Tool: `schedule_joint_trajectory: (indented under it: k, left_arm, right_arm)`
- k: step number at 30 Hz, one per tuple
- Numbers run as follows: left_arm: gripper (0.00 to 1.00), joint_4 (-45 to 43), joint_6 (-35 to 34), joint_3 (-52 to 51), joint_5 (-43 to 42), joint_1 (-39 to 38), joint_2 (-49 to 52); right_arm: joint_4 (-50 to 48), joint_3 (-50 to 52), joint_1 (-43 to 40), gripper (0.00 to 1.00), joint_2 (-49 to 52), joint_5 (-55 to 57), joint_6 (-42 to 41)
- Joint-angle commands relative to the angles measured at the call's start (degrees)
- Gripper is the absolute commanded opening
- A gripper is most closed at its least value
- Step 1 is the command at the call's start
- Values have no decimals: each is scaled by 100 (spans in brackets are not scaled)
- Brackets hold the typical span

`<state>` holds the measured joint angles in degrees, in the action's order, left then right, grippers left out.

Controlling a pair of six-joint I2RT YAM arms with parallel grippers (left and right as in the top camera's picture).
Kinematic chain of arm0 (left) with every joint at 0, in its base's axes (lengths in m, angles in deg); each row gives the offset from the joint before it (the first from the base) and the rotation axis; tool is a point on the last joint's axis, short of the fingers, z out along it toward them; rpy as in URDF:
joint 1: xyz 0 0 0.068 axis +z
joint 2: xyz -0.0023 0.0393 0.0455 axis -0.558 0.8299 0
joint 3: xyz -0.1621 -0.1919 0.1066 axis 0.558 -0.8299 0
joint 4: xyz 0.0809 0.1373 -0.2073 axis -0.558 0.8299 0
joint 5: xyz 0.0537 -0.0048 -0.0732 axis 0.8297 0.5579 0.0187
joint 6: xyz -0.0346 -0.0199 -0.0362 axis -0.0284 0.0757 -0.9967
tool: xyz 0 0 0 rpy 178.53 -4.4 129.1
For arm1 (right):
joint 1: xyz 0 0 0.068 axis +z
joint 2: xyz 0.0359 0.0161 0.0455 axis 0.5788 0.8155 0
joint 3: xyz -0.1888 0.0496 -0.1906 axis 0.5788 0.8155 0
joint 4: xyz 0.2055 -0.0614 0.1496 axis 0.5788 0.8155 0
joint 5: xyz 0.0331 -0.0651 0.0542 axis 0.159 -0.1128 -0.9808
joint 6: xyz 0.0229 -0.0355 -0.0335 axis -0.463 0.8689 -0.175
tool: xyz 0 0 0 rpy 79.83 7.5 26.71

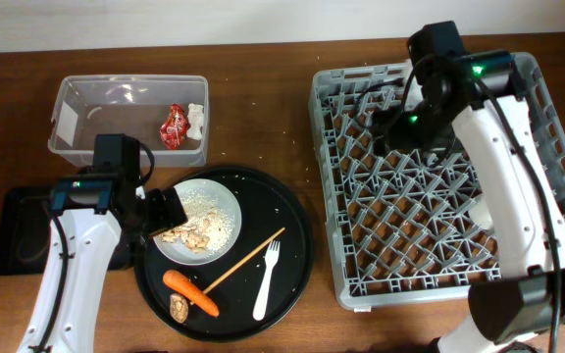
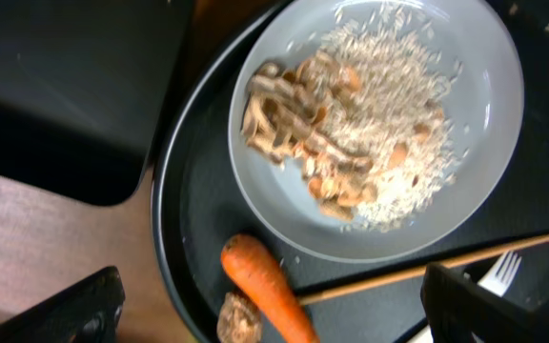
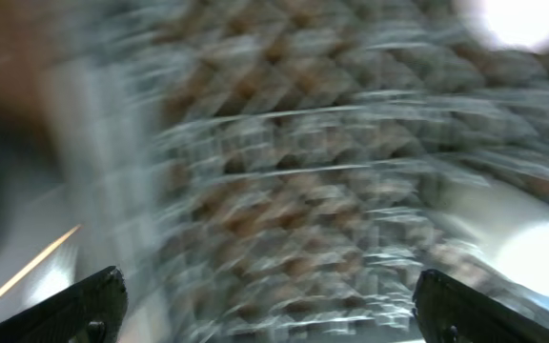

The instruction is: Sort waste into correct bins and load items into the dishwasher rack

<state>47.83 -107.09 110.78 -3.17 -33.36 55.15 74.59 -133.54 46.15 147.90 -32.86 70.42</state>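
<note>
The white plate (image 1: 222, 201) (image 2: 484, 86) holds rice-like crumbs (image 2: 398, 105) with brown bits and sits on a round black tray (image 1: 287, 230). An orange carrot (image 1: 190, 292) (image 2: 270, 286) and a white fork (image 1: 266, 279) lie beside it. My left gripper (image 1: 160, 211) (image 2: 274, 314) hangs open above the plate's edge and the carrot, holding nothing. The clear tub (image 1: 77, 98) holds a red wrapper (image 1: 174, 126) and a white scrap (image 1: 196, 120). My right gripper (image 1: 400, 123) (image 3: 274, 310) is open and empty over the grey rack (image 1: 328, 196); its view is blurred.
A shallow black tray (image 1: 18, 235) (image 2: 55, 95) lies left of the round tray. A thin wooden stick (image 1: 245, 260) (image 2: 427, 269) crosses the round tray. A small brown piece (image 1: 179, 308) sits by the carrot. Something white (image 1: 479, 211) rests in the rack's right side.
</note>
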Motion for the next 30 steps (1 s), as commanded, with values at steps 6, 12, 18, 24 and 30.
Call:
schedule_joint_trajectory:
  k: [6, 12, 18, 24, 30]
  left_arm:
    - [98, -278, -50, 4, -328, -466, 11]
    - [97, -1154, -219, -107, -330, -1792, 647]
    - [89, -2455, -229, -107, -433, -2288, 2201]
    - [75, -3060, -483, -107, -503, -2297, 2702]
    - [67, -3353, -525, -107, -457, -2319, 2806]
  right_arm:
    - [415, -24, 1086, 99, -116, -844, 306]
    - [990, -24, 317, 98, -166, 225, 201]
    - [1137, -24, -337, 98, -164, 424, 201]
    - [1137, -24, -334, 98, -164, 420, 199]
    - [1139, -24, -330, 98, -164, 396, 199]
